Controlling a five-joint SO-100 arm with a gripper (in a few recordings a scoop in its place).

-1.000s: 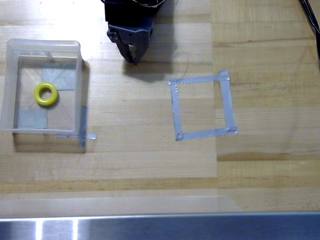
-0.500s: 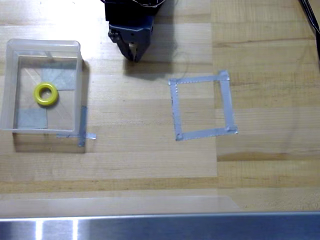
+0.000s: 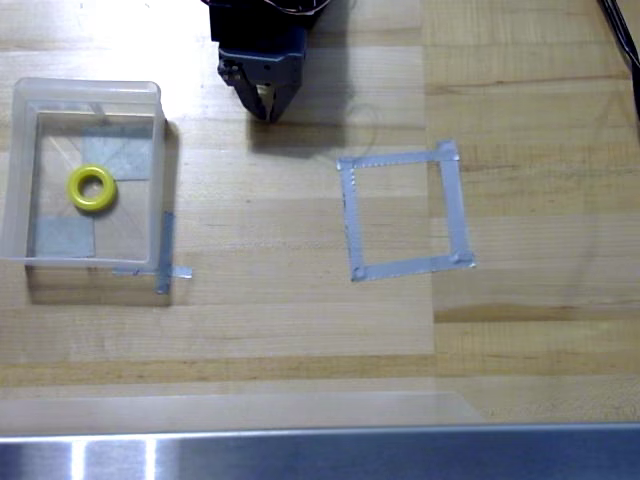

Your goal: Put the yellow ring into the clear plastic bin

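The yellow ring [image 3: 92, 188] lies flat on the floor of the clear plastic bin [image 3: 20, 170] at the left of the overhead view, on top of grey tape patches that show through the bottom. My dark gripper [image 3: 266, 113] hangs at the top centre, well to the right of the bin and above the bare wood. Its fingers meet at the tip with nothing between them.
A square outline of grey tape [image 3: 404, 212] is stuck to the wooden table right of centre. A strip of tape [image 3: 165, 255] sticks out by the bin's lower right corner. A metal rail [image 3: 320, 455] runs along the near edge.
The gripper has drawn back slightly toward the top edge of the view. The ring and the bin have not moved.
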